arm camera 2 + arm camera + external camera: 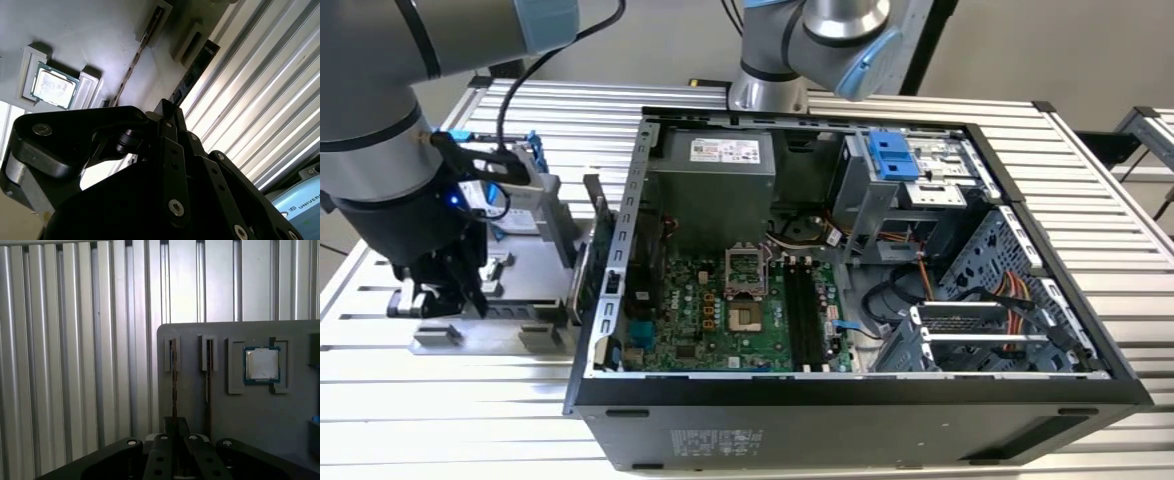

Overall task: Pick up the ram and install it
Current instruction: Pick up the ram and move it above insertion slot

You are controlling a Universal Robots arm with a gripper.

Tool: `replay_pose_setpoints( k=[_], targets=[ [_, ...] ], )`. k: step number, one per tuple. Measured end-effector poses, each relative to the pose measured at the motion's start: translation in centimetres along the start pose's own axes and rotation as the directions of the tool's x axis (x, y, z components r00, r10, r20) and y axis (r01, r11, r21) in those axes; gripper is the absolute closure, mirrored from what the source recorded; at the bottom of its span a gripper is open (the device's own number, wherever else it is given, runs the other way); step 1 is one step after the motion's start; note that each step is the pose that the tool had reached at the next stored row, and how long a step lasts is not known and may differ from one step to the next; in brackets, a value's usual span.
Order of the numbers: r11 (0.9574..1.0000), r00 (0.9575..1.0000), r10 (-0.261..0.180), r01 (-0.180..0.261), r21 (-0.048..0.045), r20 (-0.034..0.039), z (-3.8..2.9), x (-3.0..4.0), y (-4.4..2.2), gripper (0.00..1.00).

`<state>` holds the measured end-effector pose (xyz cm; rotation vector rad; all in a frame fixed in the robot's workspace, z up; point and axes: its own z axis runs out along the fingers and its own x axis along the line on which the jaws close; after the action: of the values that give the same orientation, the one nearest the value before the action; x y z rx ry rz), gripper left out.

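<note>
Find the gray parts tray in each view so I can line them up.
Exterior view: gray parts tray on the table at the exterior view's left, beside the computer case, under the gripper.
First wrist view: tray just beyond the gripper, holding a processor chip.
Second wrist view: tray beyond the gripper, same chip.
Shared landmark: the gripper.

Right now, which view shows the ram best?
The first wrist view: the ram is held edge-on in the gripper, above the slot of the grey holder. The second wrist view shows it slanted in the gripper; the exterior view, too small to tell.
</note>
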<state>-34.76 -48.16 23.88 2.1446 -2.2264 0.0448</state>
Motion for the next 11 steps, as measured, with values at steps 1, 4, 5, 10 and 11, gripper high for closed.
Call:
replay_pose_setpoints(
  k=[1, 4, 5, 10, 11],
  targets=[
    [1.0000, 1.0000, 0.000, 0.000, 0.0000, 0.0001, -0.09, 0.01, 0.00, 1.00],
    [1.0000, 1.0000, 0.000, 0.000, 0.0000, 0.0000, -0.37, 0.02, 0.01, 1.00],
    [1.0000, 1.0000, 0.000, 0.000, -0.0001, 0.0000, -0.46, 0.03, 0.01, 1.00],
    [1.0000, 1.0000, 0.000, 0.000, 0.0000, 0.0000, -0.92, 0.05, 0.01, 1.00],
    [1.0000, 1.0000, 0.000, 0.000, 0.0000, 0.0000, -1.01, 0.06, 0.01, 1.00]
  ],
)
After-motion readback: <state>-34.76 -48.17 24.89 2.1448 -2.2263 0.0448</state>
